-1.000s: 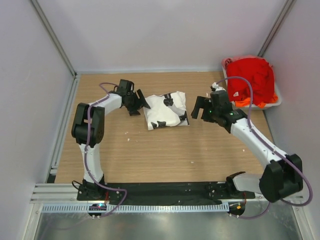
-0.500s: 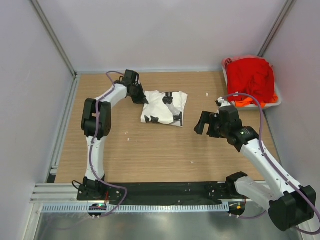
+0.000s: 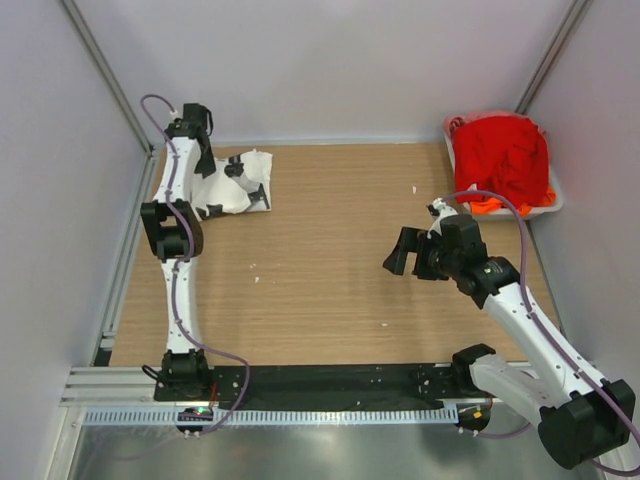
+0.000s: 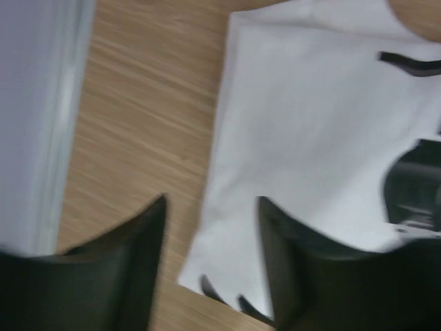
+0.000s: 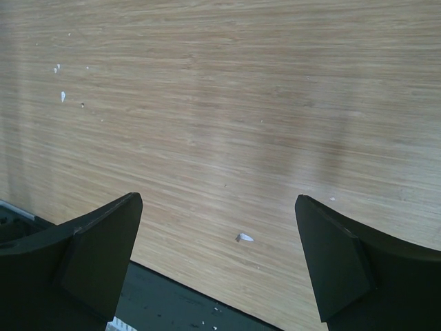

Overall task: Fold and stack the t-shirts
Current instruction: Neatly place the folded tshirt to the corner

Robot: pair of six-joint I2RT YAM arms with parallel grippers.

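Top external view shows the folded white t-shirt (image 3: 235,187) in the far left corner of the table (image 3: 330,290), likely to start the stack, left pincer (image 4: 212,207) open over its edge, right pincer (image 3: 400,252) wide open, red t-shirts (image 3: 505,150) waiting in the tub (image 3: 556,203).

The surface (image 3: 330,290) is light brown wood. A white t-shirt (image 3: 235,188) with black marks lies on it in the far left corner. A pale tub (image 3: 548,208) sits in the far right corner. Tiny white bits (image 3: 254,267) lie here and there on the wood.
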